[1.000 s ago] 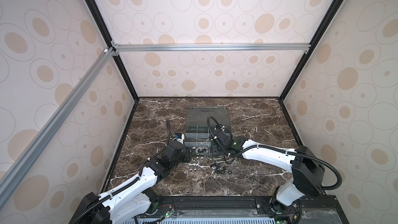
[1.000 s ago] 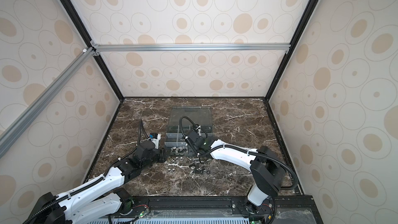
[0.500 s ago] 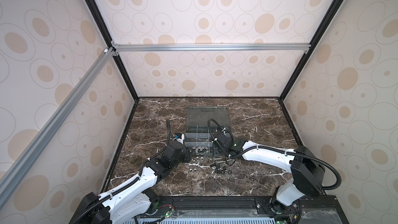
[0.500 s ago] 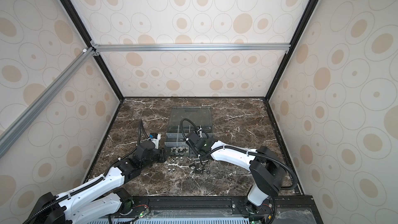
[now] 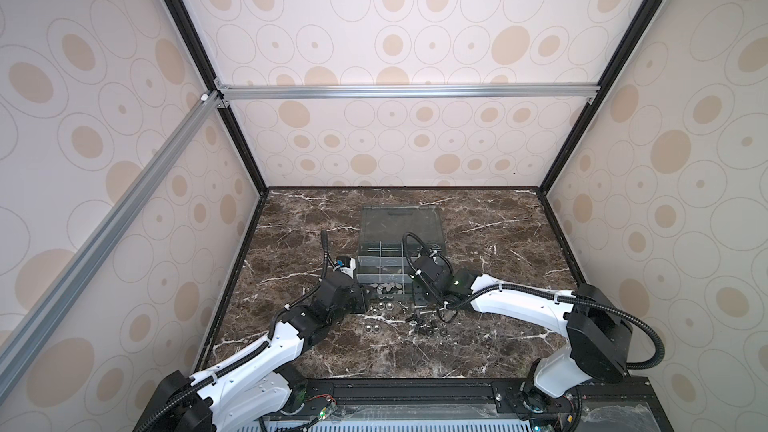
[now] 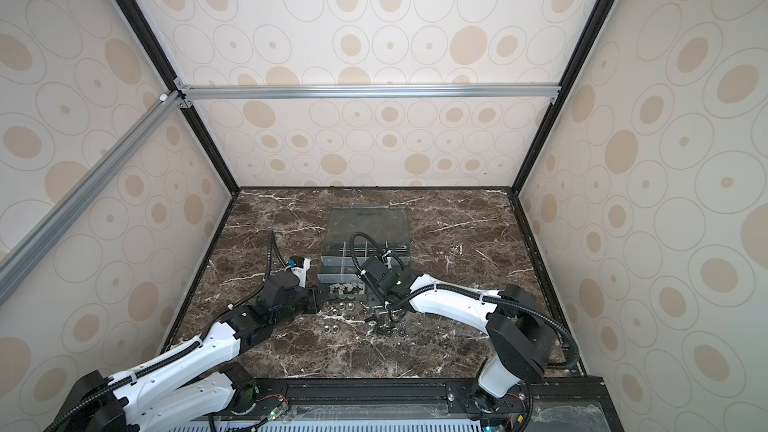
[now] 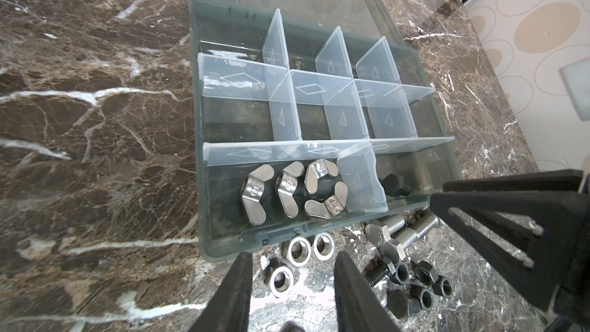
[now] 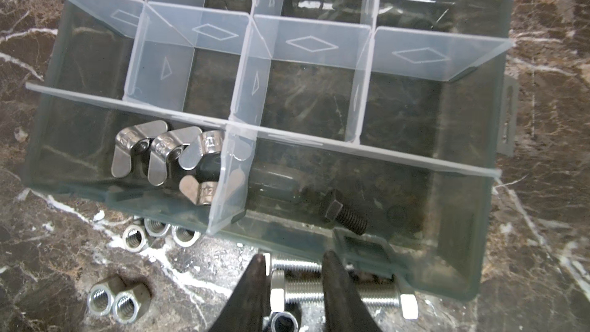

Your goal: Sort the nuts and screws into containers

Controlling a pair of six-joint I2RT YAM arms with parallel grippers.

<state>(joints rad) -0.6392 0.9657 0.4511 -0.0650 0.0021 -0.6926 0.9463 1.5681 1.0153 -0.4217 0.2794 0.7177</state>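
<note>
Hardware is lying loose on the marble table [image 7: 95, 129] against the organizer box [image 7: 204, 218]. Over silver hex nuts [image 7: 282, 279], the left gripper [image 7: 293, 255] is hovering partly open, holding nothing. The right gripper [image 8: 294, 255] is straddling silver screws [image 8: 376, 295], jaws apart, gripping none. Wing nuts [image 7: 293, 193] and one black screw [image 8: 344, 213] are resting in neighbouring front compartments.

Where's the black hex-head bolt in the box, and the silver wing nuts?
Black hex-head bolt [image 8: 351, 220]: right wrist view, threaded shaft.
Silver wing nuts [image 7: 254, 191]: left wrist view, leftmost nut's hub.
</note>
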